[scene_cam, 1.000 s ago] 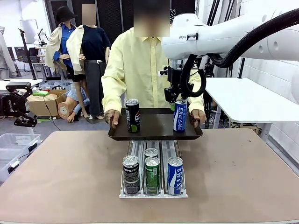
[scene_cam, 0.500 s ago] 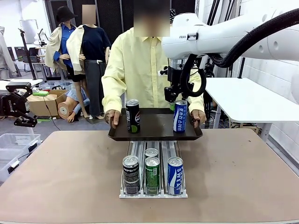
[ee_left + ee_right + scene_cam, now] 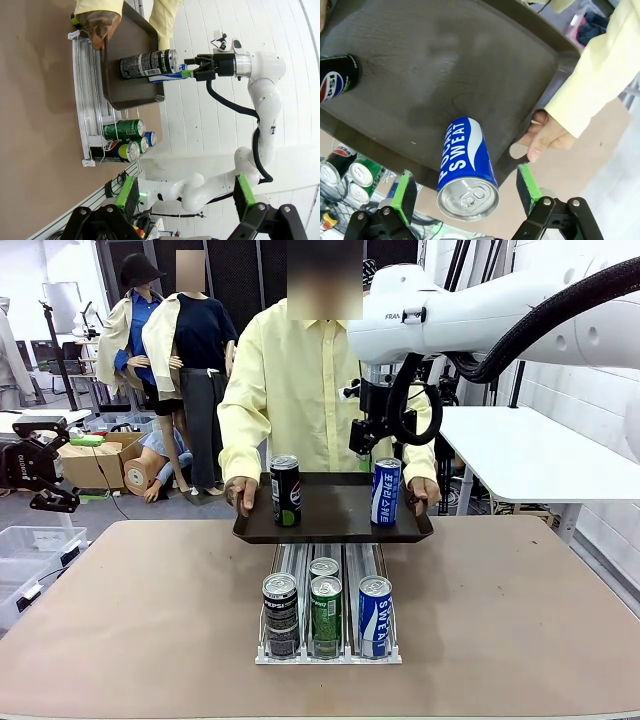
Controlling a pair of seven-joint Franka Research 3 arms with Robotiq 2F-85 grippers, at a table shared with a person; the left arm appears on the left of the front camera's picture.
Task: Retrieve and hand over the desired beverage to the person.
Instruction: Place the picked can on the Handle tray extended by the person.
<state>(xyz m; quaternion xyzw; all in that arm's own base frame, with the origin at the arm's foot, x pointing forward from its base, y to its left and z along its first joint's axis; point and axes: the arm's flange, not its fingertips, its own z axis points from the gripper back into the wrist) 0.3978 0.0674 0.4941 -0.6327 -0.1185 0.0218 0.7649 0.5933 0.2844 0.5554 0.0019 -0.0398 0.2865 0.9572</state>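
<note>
Blue can (image 3: 385, 491) stands upright near the tray's (image 3: 330, 530) right edge, straight below the right tool (image 3: 372, 445), whose pads are apart, gripping nothing.

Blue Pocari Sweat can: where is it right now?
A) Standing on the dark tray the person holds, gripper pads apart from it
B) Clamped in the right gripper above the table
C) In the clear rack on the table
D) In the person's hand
A: the blue Pocari Sweat can stands upright on the dark tray, and the right gripper is open, its green pads clear of the can on both sides.
</note>
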